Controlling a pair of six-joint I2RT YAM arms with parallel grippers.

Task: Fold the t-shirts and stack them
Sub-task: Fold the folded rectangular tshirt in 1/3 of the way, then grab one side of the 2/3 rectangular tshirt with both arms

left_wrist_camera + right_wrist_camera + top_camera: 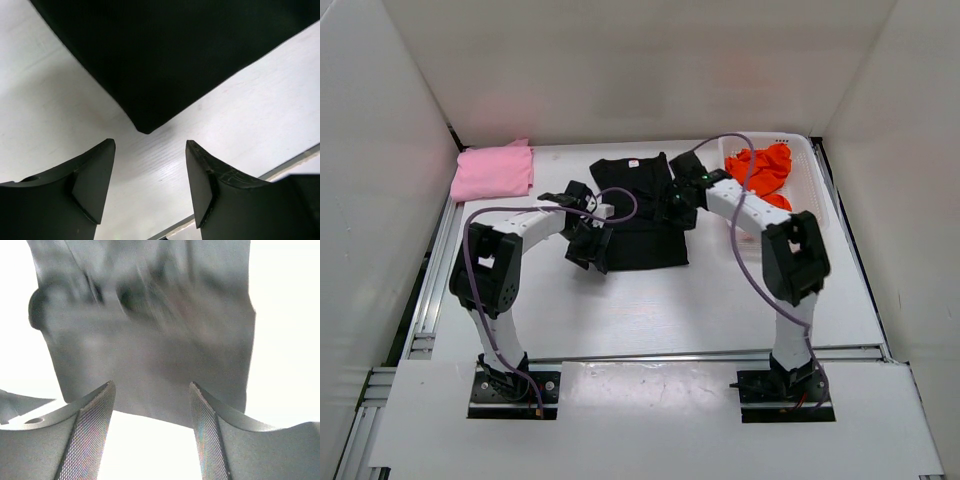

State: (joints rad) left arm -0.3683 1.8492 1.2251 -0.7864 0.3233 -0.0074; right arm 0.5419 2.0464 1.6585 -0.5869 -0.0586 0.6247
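Hovering with jaws apart and empty, the left gripper (150, 150) faces the black t-shirt's (640, 215) near left corner at mid-table (650, 310). The right gripper (150, 390) gapes over its right side. The pink t-shirt (493, 172) lies folded in the far left corner, and the orange t-shirt (762, 170) fills the basket (807, 170) far right.

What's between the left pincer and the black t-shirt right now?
Only bare white table: in the left wrist view, the open left pincer hangs just short of a corner of the black t-shirt.
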